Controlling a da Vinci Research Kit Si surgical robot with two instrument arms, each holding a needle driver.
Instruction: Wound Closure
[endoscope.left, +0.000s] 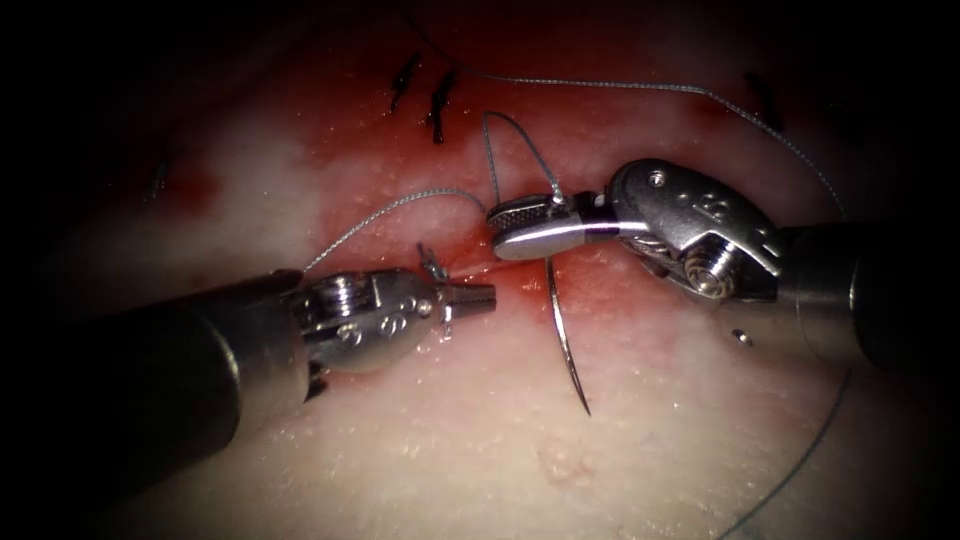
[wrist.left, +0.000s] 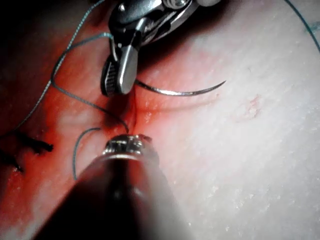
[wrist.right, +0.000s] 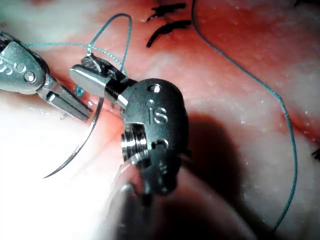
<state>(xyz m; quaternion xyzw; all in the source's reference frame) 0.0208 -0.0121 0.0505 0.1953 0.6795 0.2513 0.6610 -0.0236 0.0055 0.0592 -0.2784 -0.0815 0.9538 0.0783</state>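
Holding the needle (endoscope.left: 563, 330) in my right tool (endoscope.left: 522, 228): its jaws are clamped on the needle's blunt, thread-bearing end, and the rest of the curve hangs free below the jaws, with the sharp tip lying above pale tissue (endoscope.left: 420, 450) toward the camera. The needle is out of the tissue along all of its visible length. In the left wrist view the same arc (wrist.left: 180, 92) sweeps away from the right tool (wrist.left: 120, 75), tip bare.

My left tool (endoscope.left: 470, 297) sits at the cut (endoscope.left: 500, 268), just left of the needle, jaws drawn together to a narrow point. A short loop of thread stands right at their base; I cannot tell if it is pinched.

Thread (endoscope.left: 620, 86) runs from the right jaws up in a small loop and back down; a separate stretch runs in a long arc across the far side and down the right edge. Another strand (endoscope.left: 390, 210) leads from the cut toward the left tool's shaft.

Red fluid (endoscope.left: 400, 160) stains the tissue around the cut. Dark cut ends (endoscope.left: 438, 105) of thread stand beyond it.
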